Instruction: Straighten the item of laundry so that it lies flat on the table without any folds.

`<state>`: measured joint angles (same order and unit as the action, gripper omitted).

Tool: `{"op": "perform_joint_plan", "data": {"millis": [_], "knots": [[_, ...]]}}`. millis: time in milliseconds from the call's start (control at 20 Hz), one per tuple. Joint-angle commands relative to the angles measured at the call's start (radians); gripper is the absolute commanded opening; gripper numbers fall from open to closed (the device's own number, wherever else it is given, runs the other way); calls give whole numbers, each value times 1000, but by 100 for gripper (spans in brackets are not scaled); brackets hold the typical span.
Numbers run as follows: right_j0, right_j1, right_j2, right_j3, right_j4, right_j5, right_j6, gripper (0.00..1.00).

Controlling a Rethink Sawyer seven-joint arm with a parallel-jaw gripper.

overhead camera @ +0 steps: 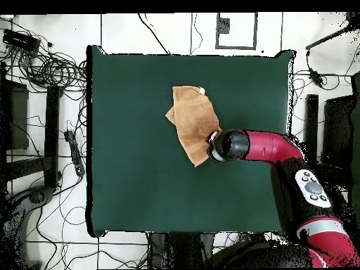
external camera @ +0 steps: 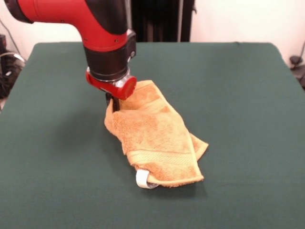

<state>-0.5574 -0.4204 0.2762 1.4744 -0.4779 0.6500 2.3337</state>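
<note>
The orange-tan towel (external camera: 157, 133) lies crumpled and folded over itself near the middle of the dark green table (external camera: 238, 95). Its white tag loop (external camera: 143, 180) sticks out at the near corner. My gripper (external camera: 111, 101) is down at the towel's far left edge, mostly hidden under the red and black wrist, and the cloth there stands up a little against it. In the overhead view the towel (overhead camera: 191, 119) lies in the table's (overhead camera: 126, 140) upper middle. The arm's wrist (overhead camera: 228, 145) covers its lower right corner and hides the gripper.
The red arm (overhead camera: 281, 151) reaches in from the lower right in the overhead view. Cables and stands lie on the floor around the table (overhead camera: 42, 70).
</note>
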Motion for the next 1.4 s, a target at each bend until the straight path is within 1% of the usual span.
{"op": "perform_joint_plan", "data": {"millis": [50,550,850,1000,1050,1200,1400], "knots": [[-19,9,124,-63,34,175,-239,0],[-31,22,147,-110,23,247,-245,0],[-36,37,148,-151,48,347,-240,0],[-33,53,136,-177,72,421,-212,0],[-31,60,128,-176,83,438,-187,0],[-25,75,113,-179,86,478,-175,0],[-15,78,103,-180,70,501,-179,0]]}}
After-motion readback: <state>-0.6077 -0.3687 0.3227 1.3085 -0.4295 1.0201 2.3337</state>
